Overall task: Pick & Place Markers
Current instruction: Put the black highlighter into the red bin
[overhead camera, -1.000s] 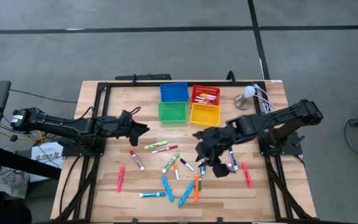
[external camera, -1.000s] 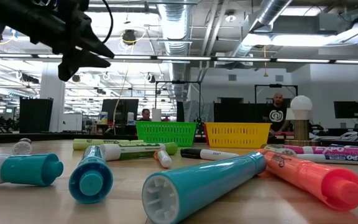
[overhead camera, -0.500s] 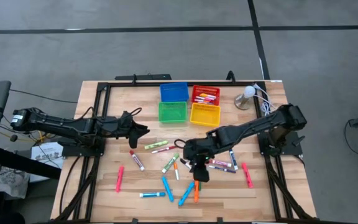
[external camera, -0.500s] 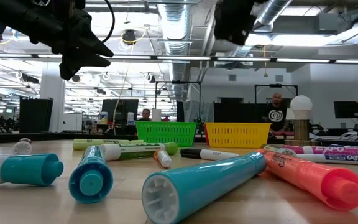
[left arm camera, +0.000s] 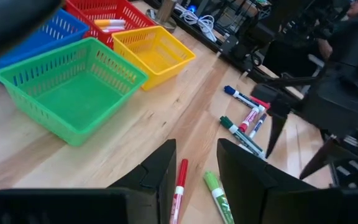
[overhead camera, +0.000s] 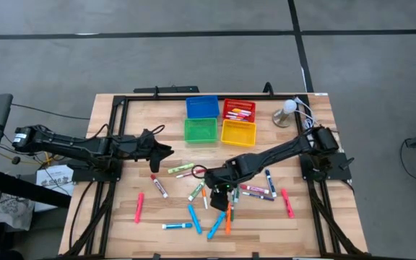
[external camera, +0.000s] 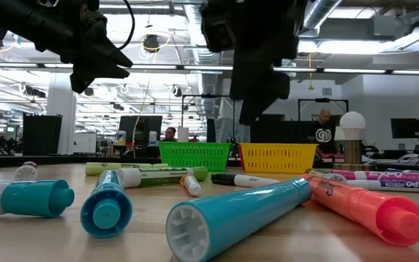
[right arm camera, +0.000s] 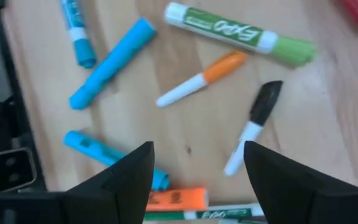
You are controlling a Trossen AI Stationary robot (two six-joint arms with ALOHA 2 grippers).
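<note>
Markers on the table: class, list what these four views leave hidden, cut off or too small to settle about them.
- High view: the right gripper covers the markers beneath it; caps there cannot be told.
- High view: the pens in the red bin are too small to count.
- Low view: the near teal marker is cut off by the bottom edge.
- Right wrist view: the orange marker sits half behind a dark finger.
</note>
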